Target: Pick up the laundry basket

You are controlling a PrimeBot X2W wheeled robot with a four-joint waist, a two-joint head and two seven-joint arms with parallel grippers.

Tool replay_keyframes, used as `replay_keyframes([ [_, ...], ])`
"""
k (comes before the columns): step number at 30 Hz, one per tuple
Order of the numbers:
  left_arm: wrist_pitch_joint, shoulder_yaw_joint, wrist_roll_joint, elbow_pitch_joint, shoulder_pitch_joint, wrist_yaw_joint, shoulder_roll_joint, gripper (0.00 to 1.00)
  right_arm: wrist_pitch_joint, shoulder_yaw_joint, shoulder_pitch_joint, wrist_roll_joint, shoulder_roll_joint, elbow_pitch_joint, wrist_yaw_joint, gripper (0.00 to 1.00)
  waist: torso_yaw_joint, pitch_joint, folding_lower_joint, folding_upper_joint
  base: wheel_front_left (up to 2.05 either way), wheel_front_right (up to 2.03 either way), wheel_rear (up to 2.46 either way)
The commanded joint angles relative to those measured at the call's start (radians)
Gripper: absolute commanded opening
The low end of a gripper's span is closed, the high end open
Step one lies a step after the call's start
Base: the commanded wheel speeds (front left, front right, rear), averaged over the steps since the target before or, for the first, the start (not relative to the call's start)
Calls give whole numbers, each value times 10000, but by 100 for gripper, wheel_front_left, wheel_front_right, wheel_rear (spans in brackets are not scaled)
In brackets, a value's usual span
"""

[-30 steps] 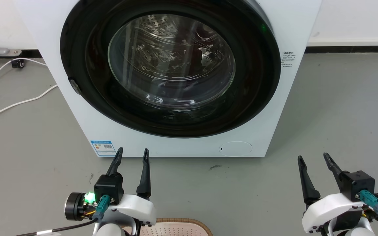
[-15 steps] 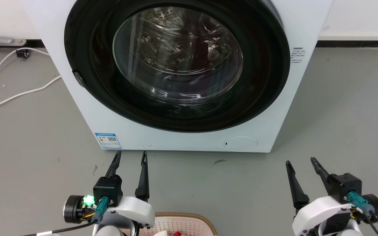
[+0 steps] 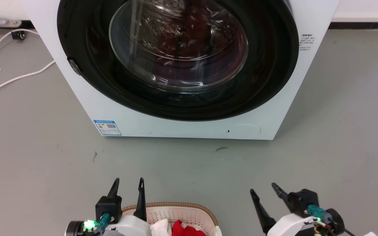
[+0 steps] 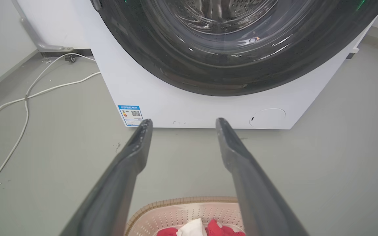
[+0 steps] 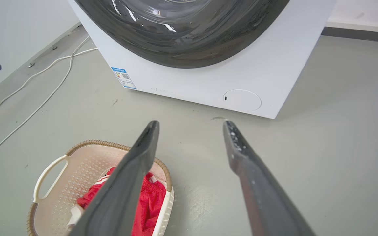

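Smooth grey floor (image 3: 44,157), perforated cream laundry basket (image 3: 182,214), woven-look rim (image 3: 176,204), left hand (image 3: 129,180) and right hand (image 3: 262,187) spread empty

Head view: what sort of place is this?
Probably a laundry area, home or lab I can't tell: a white front-loading washing machine stands on a bare grey floor, and a laundry basket holding red and white clothes sits in front of it.

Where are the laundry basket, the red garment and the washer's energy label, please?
laundry basket (image 5: 94,142): right wrist view, brown woven rim.
red garment (image 5: 153,201): right wrist view, bunched cloth.
energy label (image 4: 130,115): left wrist view, sticker's middle.
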Motion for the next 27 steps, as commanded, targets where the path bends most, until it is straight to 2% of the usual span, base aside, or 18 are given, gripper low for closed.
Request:
replay_keyframes([
  [1, -27, 73, -77, 184, 126, 57, 14, 100, -38, 195, -199, 106, 14, 230, -3, 100, 0, 149, 0, -1, 0, 0, 0],
  [5, -27, 235, -207, 708, 230, 86, 11, 100, -37, 777, -453, 340, 11, 946, -3, 100, 6, 411, 0, -1, 0, 0, 0],
  [12, -27, 505, -550, 1779, 175, -106, 88, 100, 83, 1753, -1025, 796, 8, 2309, -3, 100, 56, 842, 0, -1, 0, 0, 0],
  [19, 73, 640, -807, 2880, -198, -381, 346, 100, 354, 2708, -1554, 1356, 8, 3604, -3, 100, 71, 1258, 0, -1, 0, 0, 0],
  [24, 399, 683, -1029, 3706, -547, -793, 648, 100, 685, 3496, -2103, 2188, 8, 4420, -3, 100, 58, 1658, 0, -1, 0, 0, 0],
  [27, 582, 730, -1148, 4091, -667, -861, 746, 100, 922, 3950, -2480, 2656, 8, 4860, -3, 100, 2, 1890, 0, -1, 0, 0, 0],
])
